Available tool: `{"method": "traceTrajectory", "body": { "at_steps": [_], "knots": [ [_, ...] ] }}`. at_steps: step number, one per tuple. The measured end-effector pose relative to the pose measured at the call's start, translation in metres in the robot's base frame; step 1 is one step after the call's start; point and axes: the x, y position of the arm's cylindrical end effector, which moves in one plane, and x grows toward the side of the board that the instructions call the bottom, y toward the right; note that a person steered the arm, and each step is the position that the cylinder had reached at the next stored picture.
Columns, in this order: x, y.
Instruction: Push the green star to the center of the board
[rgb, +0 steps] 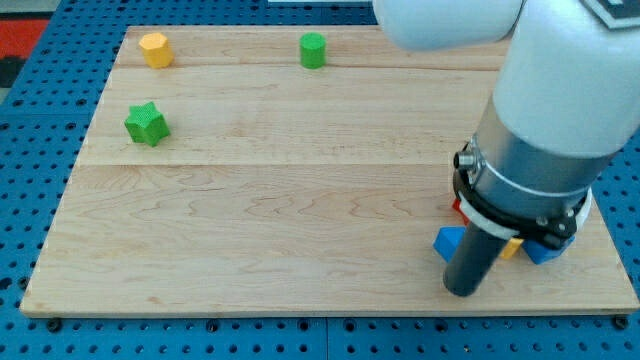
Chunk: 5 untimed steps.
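Observation:
The green star (146, 123) lies near the view's left edge of the wooden board (300, 200), in the upper part. My tip (462, 291) rests on the board at the view's lower right, far from the star. It stands right beside a blue block (449, 242), whose shape I cannot make out.
A yellow hexagon-like block (155, 48) sits at the view's top left. A green cylinder (313, 50) sits at the top centre. Under the arm at the lower right are another blue block (542, 250), a bit of yellow block (511, 247) and a red sliver (458, 208), mostly hidden.

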Motion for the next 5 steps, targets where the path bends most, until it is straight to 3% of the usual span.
{"method": "traceTrajectory", "body": {
  "at_steps": [1,2,3,4,5],
  "knots": [
    [-0.013,0.0],
    [0.005,-0.002],
    [0.017,-0.067],
    [0.005,-0.172],
    [-0.034,-0.28]
  ]
}}
